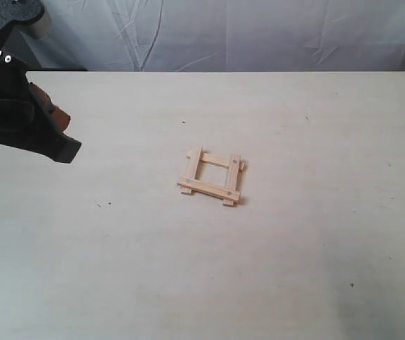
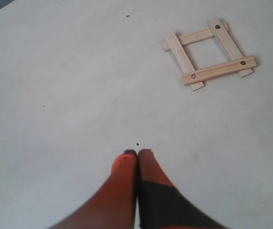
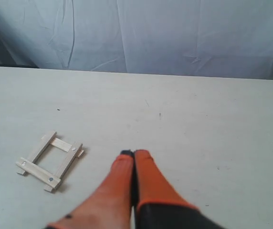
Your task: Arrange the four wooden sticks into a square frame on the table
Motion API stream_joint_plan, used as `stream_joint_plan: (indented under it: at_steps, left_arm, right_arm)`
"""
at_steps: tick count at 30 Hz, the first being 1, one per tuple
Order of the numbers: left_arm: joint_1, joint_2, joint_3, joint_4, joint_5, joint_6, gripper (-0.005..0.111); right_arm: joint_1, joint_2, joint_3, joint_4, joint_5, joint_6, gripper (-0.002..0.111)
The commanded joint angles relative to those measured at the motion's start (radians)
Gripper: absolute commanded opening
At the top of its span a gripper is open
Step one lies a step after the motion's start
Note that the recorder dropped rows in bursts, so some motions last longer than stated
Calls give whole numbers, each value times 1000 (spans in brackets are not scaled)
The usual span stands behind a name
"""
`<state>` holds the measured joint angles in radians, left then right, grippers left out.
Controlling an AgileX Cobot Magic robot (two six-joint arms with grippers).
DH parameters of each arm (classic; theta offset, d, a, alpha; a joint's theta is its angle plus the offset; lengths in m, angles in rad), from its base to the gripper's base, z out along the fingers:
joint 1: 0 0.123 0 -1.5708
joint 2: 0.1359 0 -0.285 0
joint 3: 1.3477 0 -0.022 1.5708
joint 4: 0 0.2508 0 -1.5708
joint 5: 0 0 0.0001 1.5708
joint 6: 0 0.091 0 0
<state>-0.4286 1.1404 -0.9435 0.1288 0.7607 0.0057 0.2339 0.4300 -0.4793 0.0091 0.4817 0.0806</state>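
The four wooden sticks lie as a small square frame near the middle of the table, overlapping at the corners, with dark holes showing at some of them. The left wrist view has the frame well ahead of my left gripper, whose orange fingers are shut with nothing between them. My left arm hangs above the table's far left, away from the frame. In the right wrist view the frame lies off to one side of my right gripper, shut and empty. The exterior view does not show the right gripper.
A white cloth backdrop hangs behind the table's far edge. A few tiny dark specks dot the tabletop. Bare table surface surrounds the frame on all sides.
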Motion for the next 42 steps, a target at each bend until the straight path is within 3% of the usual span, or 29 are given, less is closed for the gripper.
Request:
stream_joint_plan:
  at_steps: [1, 12, 27, 34, 42]
  left_arm:
    - [6, -7, 5, 4, 1, -6, 0]
    - [6, -7, 5, 6, 1, -6, 0]
    - [6, -7, 5, 6, 1, -6, 0]
    - [6, -7, 5, 6, 1, -6, 0]
    - [6, -7, 5, 6, 1, -6, 0]
  right_arm:
    - [-1, -7, 5, 1, -6, -6, -1]
    - [-212, -182, 5, 4, -2, -4, -1]
    - [-234, -244, 15, -9, -3, -88, -1]
    - [-234, -318, 206, 1, -132, -88, -1]
    - [-234, -430, 467, 3, -158, -81, -1]
